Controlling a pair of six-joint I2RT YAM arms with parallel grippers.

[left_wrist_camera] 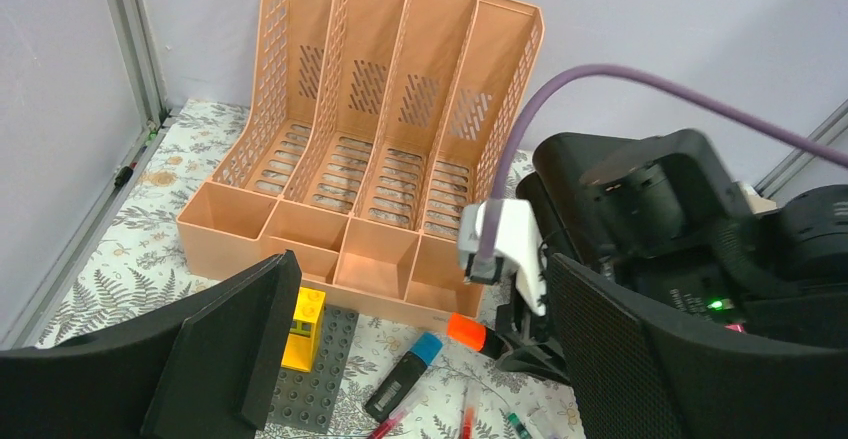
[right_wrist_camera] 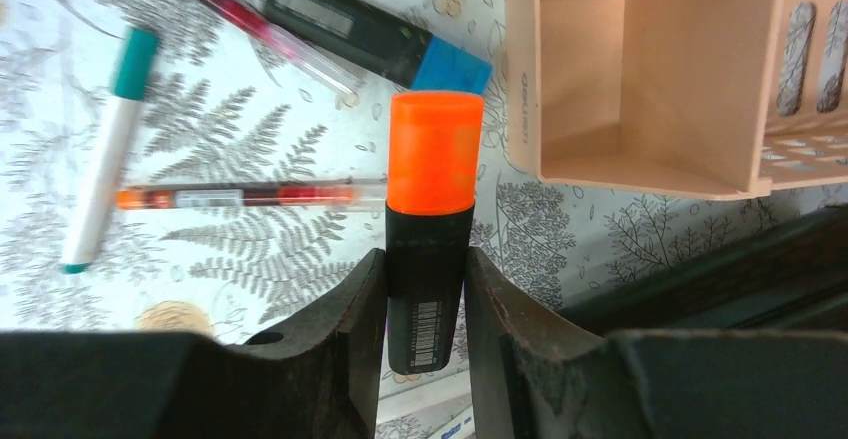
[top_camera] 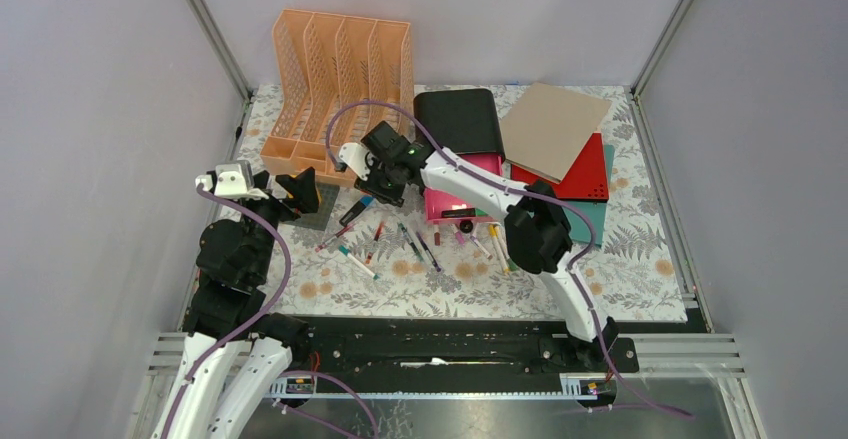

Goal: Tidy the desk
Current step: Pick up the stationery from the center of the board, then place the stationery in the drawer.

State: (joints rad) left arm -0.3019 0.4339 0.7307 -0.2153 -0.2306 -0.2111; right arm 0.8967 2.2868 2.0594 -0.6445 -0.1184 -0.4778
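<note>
Above the far-left quarter of the bench, the right end effector is closed on an orange-capped highlighter. Both fingers press the black barrel from either side, and the orange cap projects forward of the fingertips. The bench surface lies directly below this end effector. Whether the highlighter touches the cloth cannot be determined. The cap sits just beside the front wall of the orange file rack, near its rightmost front compartment.

On the bench beyond the cap lies a blue-capped marker. A red pen lies crosswise under the cap, and a teal-capped white marker lies further to the side. More pens are scattered toward the middle of the bench.

The left end effector stands fully open and holds nothing. It hovers over the left edge of the bench, in front of the rack's left front corner. A yellow brick rests on a dark grey baseplate on the bench just below its left finger.

The rack stands at the far-left corner of the bench. A black drawer box with pink fronts sits to its right. A stack of flat covers lies at the far-right corner.
</note>
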